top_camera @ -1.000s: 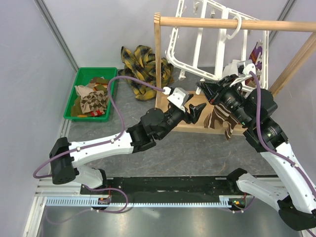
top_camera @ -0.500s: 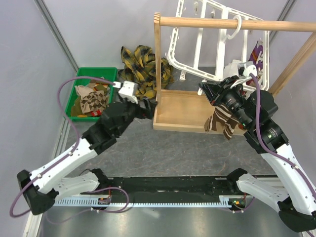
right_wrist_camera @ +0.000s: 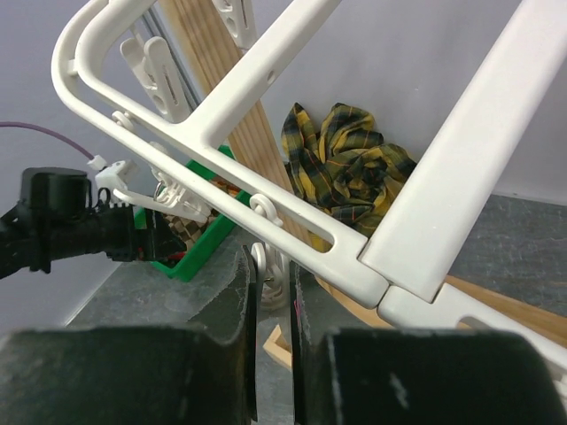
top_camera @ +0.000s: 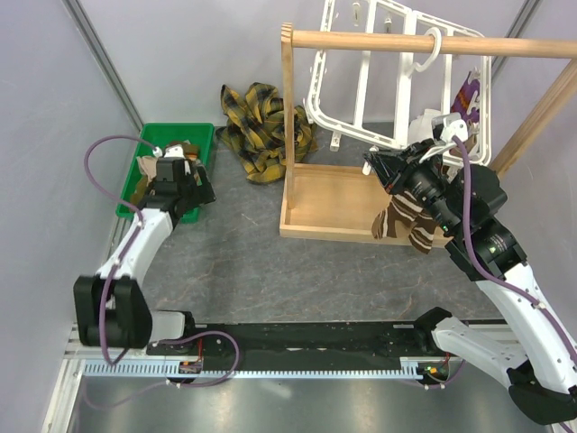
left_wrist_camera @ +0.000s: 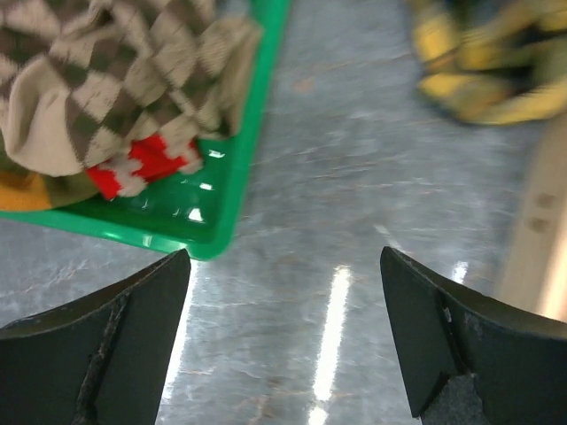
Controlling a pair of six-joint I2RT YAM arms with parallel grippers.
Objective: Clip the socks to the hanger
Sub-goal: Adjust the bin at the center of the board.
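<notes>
The white hanger [top_camera: 361,86] hangs by its hook from the wooden rod. My right gripper [top_camera: 379,167] is at the hanger's lower edge. In the right wrist view the right gripper [right_wrist_camera: 269,292] is shut on a small white clip [right_wrist_camera: 267,266] dangling under the hanger's frame [right_wrist_camera: 461,150]. A brown striped sock [top_camera: 403,219] hangs below that gripper, its top hidden. More socks [top_camera: 144,171], argyle with red trim [left_wrist_camera: 97,88], lie in the green bin [top_camera: 149,144]. My left gripper [top_camera: 191,191] hovers at the bin's near right corner, open and empty [left_wrist_camera: 283,266].
A yellow-and-black plaid cloth [top_camera: 261,126] lies on the table to the right of the bin. The wooden rack's tray [top_camera: 329,203] and upright post [top_camera: 288,99] stand between the two arms. Its rod [top_camera: 505,45] runs across the top. The green bin's rim [left_wrist_camera: 239,168] is just ahead of the left fingers.
The left arm has swung left from the wooden tray to the green bin, and its jaws have opened wider. The right arm and the hanging sock have stayed put.
</notes>
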